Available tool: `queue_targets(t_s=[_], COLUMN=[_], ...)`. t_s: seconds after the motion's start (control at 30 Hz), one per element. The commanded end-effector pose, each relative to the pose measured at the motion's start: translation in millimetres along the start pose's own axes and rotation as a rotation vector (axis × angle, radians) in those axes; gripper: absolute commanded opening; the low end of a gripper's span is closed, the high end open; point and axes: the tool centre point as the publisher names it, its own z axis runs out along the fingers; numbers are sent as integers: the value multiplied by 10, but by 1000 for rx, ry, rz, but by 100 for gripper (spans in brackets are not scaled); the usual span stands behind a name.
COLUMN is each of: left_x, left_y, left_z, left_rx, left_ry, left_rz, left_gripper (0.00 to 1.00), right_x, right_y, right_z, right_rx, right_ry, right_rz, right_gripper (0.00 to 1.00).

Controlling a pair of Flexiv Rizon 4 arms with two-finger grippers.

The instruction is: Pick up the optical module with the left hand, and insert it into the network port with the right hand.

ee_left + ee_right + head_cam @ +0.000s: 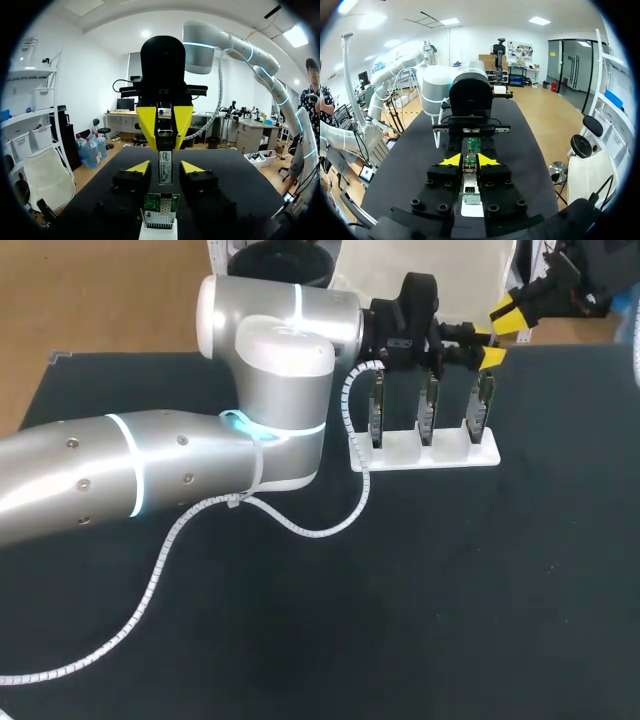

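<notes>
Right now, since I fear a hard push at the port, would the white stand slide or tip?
The white stand looks light and lies unclamped, as far as I see, on the table, so it would probably slide. Its three upright boards sit high, so a push near their tops might tip it.

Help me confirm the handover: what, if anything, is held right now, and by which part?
The right gripper holds the module by its end away from the card; the left gripper stands open around it, not touching.
</notes>
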Motion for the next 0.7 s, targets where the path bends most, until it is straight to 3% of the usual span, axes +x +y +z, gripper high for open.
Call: queue_targets(t_s=[0.03, 0.17, 0.43, 0.7], left_x=[-4, -7, -107, -145], left_y=[24, 24, -13, -97], left_z=[14, 8, -95, -188], left_rx=[3, 8, -12, 4], left_ry=[3, 6, 134, 210], left_rz=[-1, 4, -36, -33], left_gripper=[100, 100, 100, 100], right_x=[3, 6, 14, -2], right_y=[14, 9, -19, -51], right_z=[-1, -18, -38, -25], right_rx=[6, 10, 24, 25], right_ry=[0, -2, -7, -15], right_rz=[-2, -4, -2, -5], right_gripper=[0, 0, 0, 0])
